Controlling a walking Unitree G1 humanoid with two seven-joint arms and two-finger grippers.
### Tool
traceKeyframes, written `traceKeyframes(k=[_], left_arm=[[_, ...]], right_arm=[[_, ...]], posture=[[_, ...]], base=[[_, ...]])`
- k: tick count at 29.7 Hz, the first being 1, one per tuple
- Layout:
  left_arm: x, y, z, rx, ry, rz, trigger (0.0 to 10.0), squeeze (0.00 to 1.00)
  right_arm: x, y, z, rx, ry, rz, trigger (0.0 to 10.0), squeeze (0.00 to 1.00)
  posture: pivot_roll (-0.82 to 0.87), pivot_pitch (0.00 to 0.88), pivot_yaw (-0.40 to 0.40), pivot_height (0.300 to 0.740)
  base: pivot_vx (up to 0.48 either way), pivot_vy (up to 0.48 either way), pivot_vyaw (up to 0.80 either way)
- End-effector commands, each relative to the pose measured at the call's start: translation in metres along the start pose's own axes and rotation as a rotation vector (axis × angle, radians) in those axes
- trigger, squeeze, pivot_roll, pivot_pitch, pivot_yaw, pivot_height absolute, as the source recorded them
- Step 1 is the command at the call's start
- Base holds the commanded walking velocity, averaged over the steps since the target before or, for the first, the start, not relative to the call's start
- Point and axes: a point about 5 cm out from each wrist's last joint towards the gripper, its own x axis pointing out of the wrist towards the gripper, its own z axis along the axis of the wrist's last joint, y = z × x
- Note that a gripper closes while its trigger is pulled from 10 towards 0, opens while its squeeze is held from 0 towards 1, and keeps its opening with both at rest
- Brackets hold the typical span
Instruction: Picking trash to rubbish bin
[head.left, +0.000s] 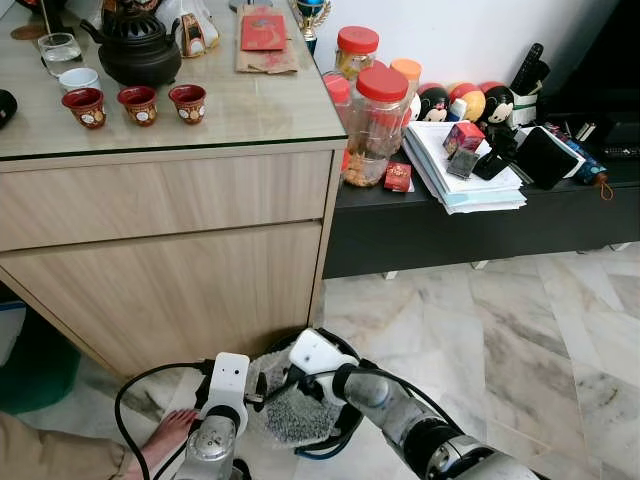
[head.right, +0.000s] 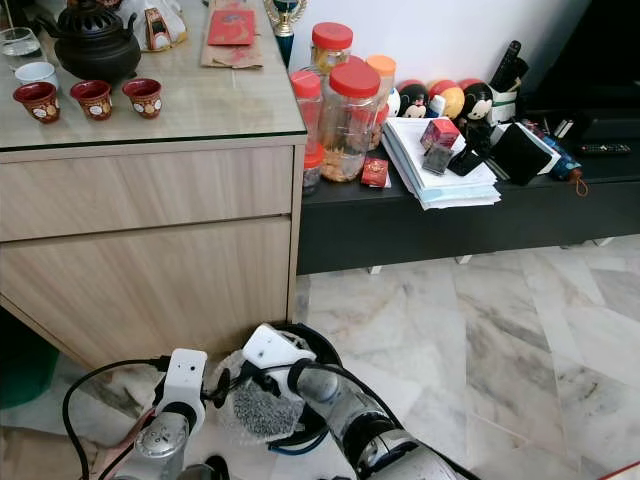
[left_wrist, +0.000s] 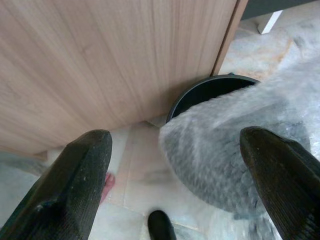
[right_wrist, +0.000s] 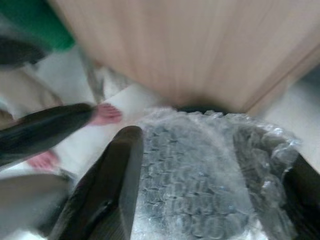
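Right hand (right_wrist: 210, 200) holds a crumpled sheet of clear bubble wrap (head.left: 292, 412) between its two black fingers (right_wrist: 117, 175), directly over the round black rubbish bin (left_wrist: 207, 90). The wrap's long axis runs roughly across the bin's mouth, bunched end at the right hand. Left hand spread wide beside the wrap, gripping nothing. Beyond both hands stands the light wooden cabinet (head.left: 170, 260). A person's bare foot (head.left: 165, 435) on the marble floor (head.left: 500, 340) near the left hand.
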Motion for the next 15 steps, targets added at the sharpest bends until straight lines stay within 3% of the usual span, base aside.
traceKeyframes(k=[1, 2, 8, 9, 10, 11, 12, 13, 15], left_arm=[[-0.002, -0.002, -0.004, -0.002, 0.024, -0.003, 10.0, 0.0], [-0.002, -0.002, -0.004, -0.002, 0.024, -0.003, 10.0, 0.0], [-0.001, -0.002, -0.004, -0.005, 0.023, -0.003, 10.0, 0.0], [-0.001, -0.002, -0.004, -0.005, 0.022, -0.003, 10.0, 0.0], [-0.001, -0.002, -0.004, -0.004, 0.022, -0.003, 10.0, 0.0], [-0.001, -0.002, -0.004, -0.004, 0.022, -0.003, 10.0, 0.0], [-0.001, -0.002, -0.004, -0.004, 0.022, -0.003, 10.0, 0.0], [-0.001, -0.002, -0.004, -0.004, 0.022, -0.003, 10.0, 0.0], [-0.001, -0.002, -0.004, -0.003, 0.022, -0.004, 10.0, 0.0]], right_arm=[[0.0, -0.001, -0.005, 0.186, 0.047, -0.01, 10.0, 0.0], [0.0, -0.002, -0.007, 0.24, 0.061, -0.012, 10.0, 0.0], [0.0, 0.0, -0.006, 0.355, 0.065, 0.009, 10.0, 0.0], [0.0, -0.001, -0.005, 0.289, 0.068, 0.0, 10.0, 0.0], [0.0, -0.005, 0.001, -0.056, 0.041, -0.045, 10.0, 0.0], [0.001, 0.005, 0.012, -0.449, -0.048, 0.005, 10.0, 0.0], [0.001, 0.005, 0.012, -0.449, -0.048, 0.005, 10.0, 0.0], [0.001, 0.014, 0.015, -0.54, -0.083, 0.076, 10.0, 0.0], [0.002, 0.015, 0.016, -0.434, -0.086, 0.094, 10.0, 0.0]], posture=[[0.09, 0.144, -0.133, 0.74], [0.09, 0.144, -0.133, 0.74], [0.09, 0.143, -0.134, 0.74], [0.09, 0.143, -0.134, 0.74], [0.09, 0.143, -0.134, 0.74], [0.09, 0.143, -0.134, 0.74], [0.09, 0.143, -0.134, 0.74], [0.09, 0.143, -0.134, 0.74], [0.09, 0.143, -0.134, 0.74]], base=[[0.0, 0.0, 0.0], [0.0, 0.0, 0.0], [0.0, 0.0, 0.0], [0.0, 0.0, 0.0], [0.0, 0.0, 0.0], [0.0, 0.0, 0.0], [0.0, 0.0, 0.0], [0.0, 0.0, 0.0], [0.0, 0.0, 0.0]])
